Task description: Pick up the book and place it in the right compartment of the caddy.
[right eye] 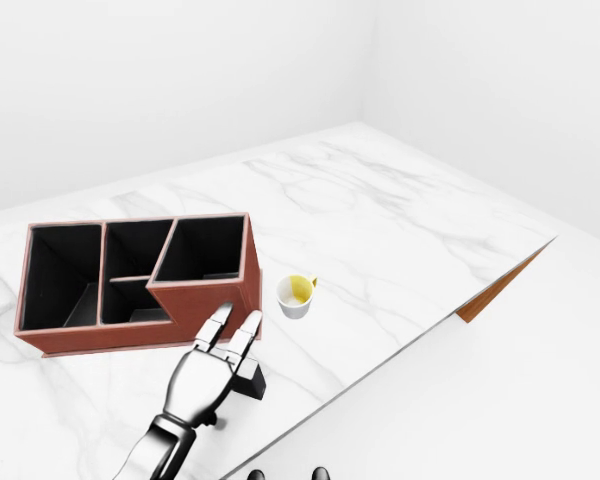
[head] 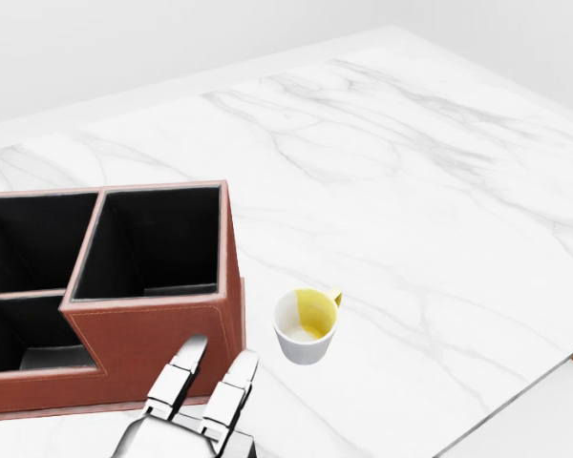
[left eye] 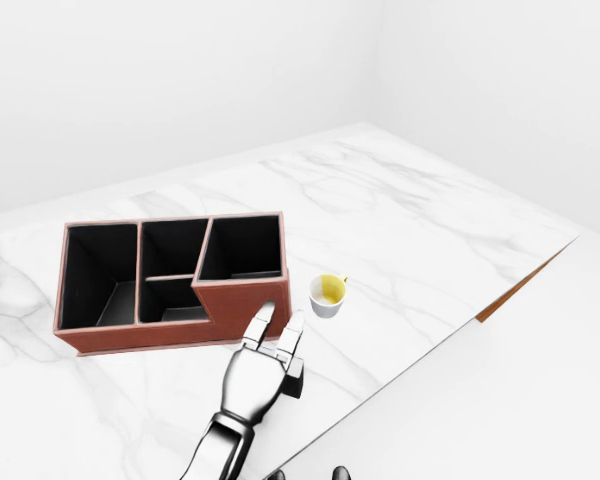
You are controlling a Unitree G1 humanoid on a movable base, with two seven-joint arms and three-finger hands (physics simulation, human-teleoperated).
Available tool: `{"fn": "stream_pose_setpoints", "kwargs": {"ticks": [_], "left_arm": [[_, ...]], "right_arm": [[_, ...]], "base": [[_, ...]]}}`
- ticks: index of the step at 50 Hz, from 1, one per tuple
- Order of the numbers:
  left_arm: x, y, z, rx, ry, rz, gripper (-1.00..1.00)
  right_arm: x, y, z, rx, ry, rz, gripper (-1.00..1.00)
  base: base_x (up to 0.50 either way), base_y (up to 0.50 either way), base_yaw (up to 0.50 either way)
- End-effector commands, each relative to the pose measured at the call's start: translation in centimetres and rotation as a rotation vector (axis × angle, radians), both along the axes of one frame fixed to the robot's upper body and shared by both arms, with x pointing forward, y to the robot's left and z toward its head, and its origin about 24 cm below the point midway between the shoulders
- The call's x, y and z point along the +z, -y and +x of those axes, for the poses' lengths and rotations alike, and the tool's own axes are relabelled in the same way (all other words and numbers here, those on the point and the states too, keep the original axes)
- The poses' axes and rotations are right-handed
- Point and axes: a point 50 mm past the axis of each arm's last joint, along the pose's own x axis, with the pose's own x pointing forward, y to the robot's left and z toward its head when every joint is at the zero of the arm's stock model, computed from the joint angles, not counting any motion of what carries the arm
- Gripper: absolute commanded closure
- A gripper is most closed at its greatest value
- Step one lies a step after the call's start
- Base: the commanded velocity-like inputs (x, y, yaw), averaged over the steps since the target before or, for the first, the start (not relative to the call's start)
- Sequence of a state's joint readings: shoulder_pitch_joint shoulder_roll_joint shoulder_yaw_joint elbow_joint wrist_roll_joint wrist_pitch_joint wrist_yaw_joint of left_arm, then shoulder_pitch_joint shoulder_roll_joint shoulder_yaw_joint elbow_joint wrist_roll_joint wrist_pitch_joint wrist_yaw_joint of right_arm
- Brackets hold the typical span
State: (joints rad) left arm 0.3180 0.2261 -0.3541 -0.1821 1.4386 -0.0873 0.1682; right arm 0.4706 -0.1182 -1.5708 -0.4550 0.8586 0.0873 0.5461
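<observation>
On the left of the left-eye view, a brown caddy [left eye: 130, 338] standing on the white marble table [left eye: 410, 215], long side running left to right, with dark, empty-looking compartments; the right compartment [left eye: 240, 250] at its right end, open at the top. Just below the right end of the caddy, the left hand [left eye: 252, 375], coming up from the bottom edge on a silver arm, palm down, fingers [left eye: 263, 322] stretched out straight and close together, tips pointing up the view at the caddy wall and just beside it or touching, hard to say which. Opened flat, not curled around anything visible. At the right side of the hand, partly under the palm, a small dark block, apparently the book [right eye: 250, 381], lying on the table below the right corner of the caddy. Only one corner showing, so long axis and pointing direction not possible to tell. Further right, near the caddy but apart from it, a white cup [left eye: 327, 295] with yellow inside, upright. At the far right, the brown table edge [left eye: 520, 290] running diagonally.
</observation>
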Motion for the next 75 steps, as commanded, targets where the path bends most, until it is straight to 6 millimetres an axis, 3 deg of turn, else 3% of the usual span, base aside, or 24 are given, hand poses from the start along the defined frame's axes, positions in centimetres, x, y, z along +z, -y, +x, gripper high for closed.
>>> {"fn": "stream_pose_setpoints", "kwargs": {"ticks": [1,47,49,50,54,57,75], "left_arm": [[-0.7,0.3,0.5,-0.004,-0.022,0.009,-1.00],[-4.6,0.6,1.2,-0.028,-0.124,0.097,-1.00],[-4.7,0.6,1.3,-0.028,-0.123,0.100,-0.47],[-4.6,0.6,1.2,-0.027,-0.130,0.097,0.08],[-4.3,0.5,1.2,-0.021,-0.136,0.088,0.73],[-4.2,0.6,1.2,-0.021,-0.140,0.087,1.00],[-4.8,0.9,1.4,-0.033,-0.151,0.102,1.00]], "right_arm": [[0.0,0.0,0.0,0.001,0.001,-0.002,-1.00],[-0.1,0.0,-0.1,0.002,0.001,0.004,-1.00],[-0.1,0.0,0.0,0.003,0.001,0.003,-1.00],[0.0,0.0,0.0,0.002,0.001,0.002,-1.00],[0.0,0.0,0.0,0.003,0.001,-0.001,-1.00],[0.1,0.0,0.0,0.003,0.002,-0.002,-1.00],[-0.1,0.0,0.0,0.002,0.001,0.003,-1.00]], "base": [[0.00,0.00,0.00],[0.00,0.00,0.00],[0.00,-0.01,-0.01],[0.01,-0.01,-0.01],[0.00,0.00,-0.01],[0.00,0.00,0.00],[0.00,0.00,0.00]]}}
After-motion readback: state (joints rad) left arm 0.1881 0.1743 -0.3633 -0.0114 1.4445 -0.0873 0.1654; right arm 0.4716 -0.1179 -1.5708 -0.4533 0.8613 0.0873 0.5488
